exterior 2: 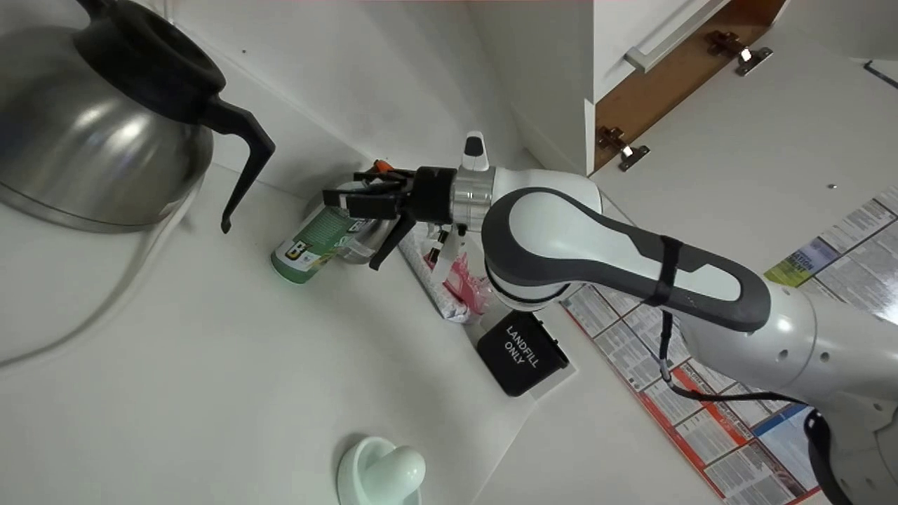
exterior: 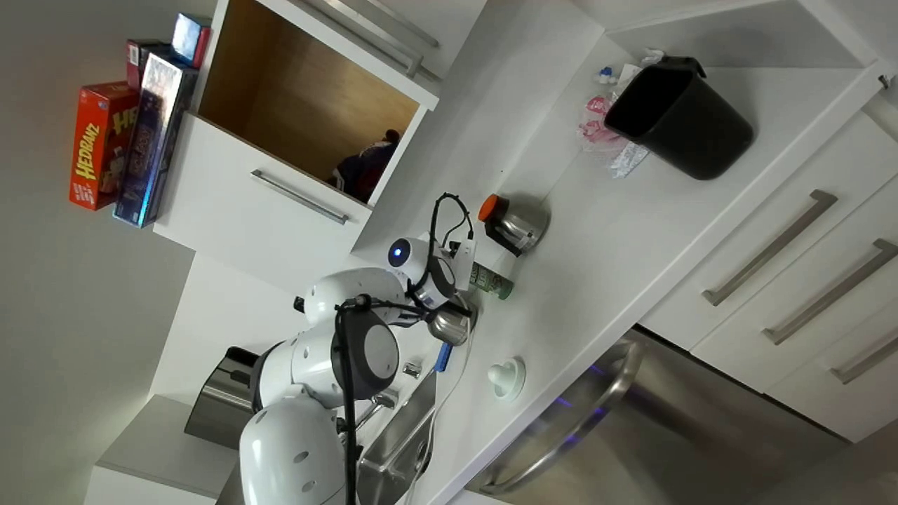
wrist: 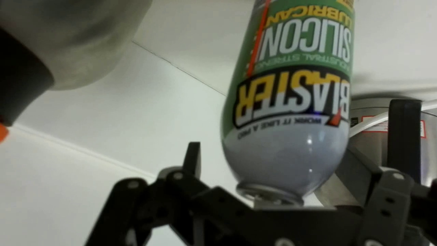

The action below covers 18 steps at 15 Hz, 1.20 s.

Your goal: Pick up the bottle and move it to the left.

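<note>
The bottle reads as the green and grey spray can labelled BLASTER point(exterior: 493, 280), standing upright on the white counter. It shows in an exterior view point(exterior 2: 316, 242) with its upper part between my fingers, and large in the wrist view point(wrist: 290, 102). No red cap shows on it; its top end is a bare metal rim. My gripper point(exterior 2: 344, 188) is at the top of the can. In the wrist view the gripper point(wrist: 278, 147) is open, with a gap between the left finger and the can. The right finger is close to the can's side; contact cannot be told.
A steel carafe with an orange lid point(exterior: 523, 221) stands close beside the can. A steel pot with a black handle point(exterior 2: 105, 147) stands on the other side. A black bin point(exterior: 701, 126), a pink-and-white bag point(exterior 2: 466, 284) and a pale green juicer point(exterior 2: 386, 473) share the counter.
</note>
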Each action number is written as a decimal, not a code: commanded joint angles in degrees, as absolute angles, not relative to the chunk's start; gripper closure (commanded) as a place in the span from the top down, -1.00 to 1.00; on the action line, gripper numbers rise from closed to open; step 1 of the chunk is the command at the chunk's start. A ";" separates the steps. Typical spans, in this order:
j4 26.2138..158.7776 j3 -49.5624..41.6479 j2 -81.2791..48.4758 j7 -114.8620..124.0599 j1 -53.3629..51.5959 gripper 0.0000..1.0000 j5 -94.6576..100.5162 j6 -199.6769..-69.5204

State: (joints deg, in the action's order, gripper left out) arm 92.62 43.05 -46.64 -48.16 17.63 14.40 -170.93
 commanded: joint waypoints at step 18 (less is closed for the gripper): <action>105.07 5.75 -20.57 -9.33 -13.05 1.00 16.02 -159.55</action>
